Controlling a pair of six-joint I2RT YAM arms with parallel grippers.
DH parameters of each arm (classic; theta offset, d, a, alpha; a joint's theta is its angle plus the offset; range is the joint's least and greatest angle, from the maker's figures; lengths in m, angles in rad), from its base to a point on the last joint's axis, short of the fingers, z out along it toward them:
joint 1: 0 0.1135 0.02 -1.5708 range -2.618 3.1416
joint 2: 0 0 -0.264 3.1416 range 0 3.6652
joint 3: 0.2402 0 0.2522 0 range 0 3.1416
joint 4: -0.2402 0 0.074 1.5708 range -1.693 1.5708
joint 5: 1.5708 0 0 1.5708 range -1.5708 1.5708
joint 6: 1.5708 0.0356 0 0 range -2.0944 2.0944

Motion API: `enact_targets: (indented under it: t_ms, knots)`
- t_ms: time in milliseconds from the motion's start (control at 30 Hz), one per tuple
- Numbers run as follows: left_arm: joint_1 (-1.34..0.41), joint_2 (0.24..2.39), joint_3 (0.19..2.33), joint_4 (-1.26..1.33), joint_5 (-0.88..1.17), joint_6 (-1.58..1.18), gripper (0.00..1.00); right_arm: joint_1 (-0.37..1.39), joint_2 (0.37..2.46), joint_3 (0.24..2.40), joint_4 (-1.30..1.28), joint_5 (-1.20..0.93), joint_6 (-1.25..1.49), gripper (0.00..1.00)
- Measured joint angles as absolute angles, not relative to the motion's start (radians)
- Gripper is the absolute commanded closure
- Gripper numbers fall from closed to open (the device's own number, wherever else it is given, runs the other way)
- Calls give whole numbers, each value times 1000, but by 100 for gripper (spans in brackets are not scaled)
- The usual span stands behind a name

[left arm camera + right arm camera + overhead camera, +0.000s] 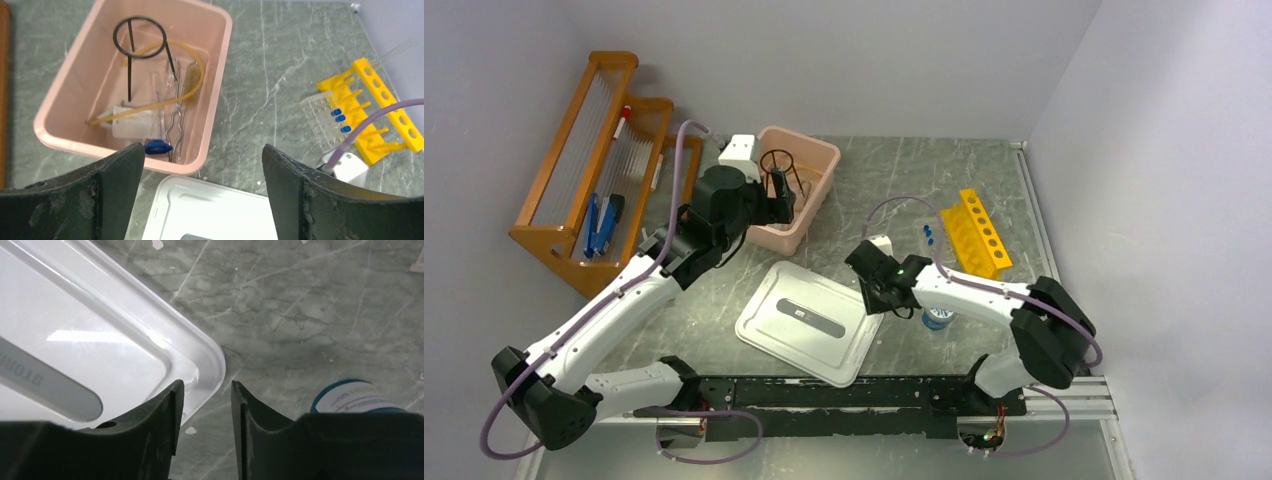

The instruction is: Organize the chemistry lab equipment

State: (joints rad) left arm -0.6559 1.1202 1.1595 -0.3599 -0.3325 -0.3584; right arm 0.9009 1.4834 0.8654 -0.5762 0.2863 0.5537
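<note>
The black tripod ring (140, 37), tan rubber tube (196, 75), metal tongs (175, 125), a blue piece (157, 147) and a pale square piece (131, 124) lie inside the pink tub (220, 100). The yellow tube rack (979, 232) lies at the right, with tiny blue-capped vials (340, 118) in a clear tray beside it. My left gripper (202, 150) is open and empty above the tub's near rim. My right gripper (205, 385) is open by a narrow gap and empty, over the right corner of the white lid (100, 330).
The white lid (809, 320) lies flat in the middle near the arm bases. A blue-rimmed round container (355, 397) stands just right of my right gripper. The orange wooden rack (594, 170) stands along the left wall. The tub (809, 150) sits at the back centre.
</note>
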Motion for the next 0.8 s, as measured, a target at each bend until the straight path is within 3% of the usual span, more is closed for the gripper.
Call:
enact_targets:
  t_ms: [100,267,567,800]
  knots:
    - [-656,1122,1108,-365,-325,-400,10,891,1447,862,-592,274,560,48]
    - [-656,1128,1045,-387,-313,-461,12,887,1534,961,-572,241,468,59]
    - [-614,1106,1011,-453,-366,-550,31,857,1781,1150,-422,141,220,64]
    - [-550,1033,954,-495,-395,-624,29,838,1843,1173,-376,25,111,62]
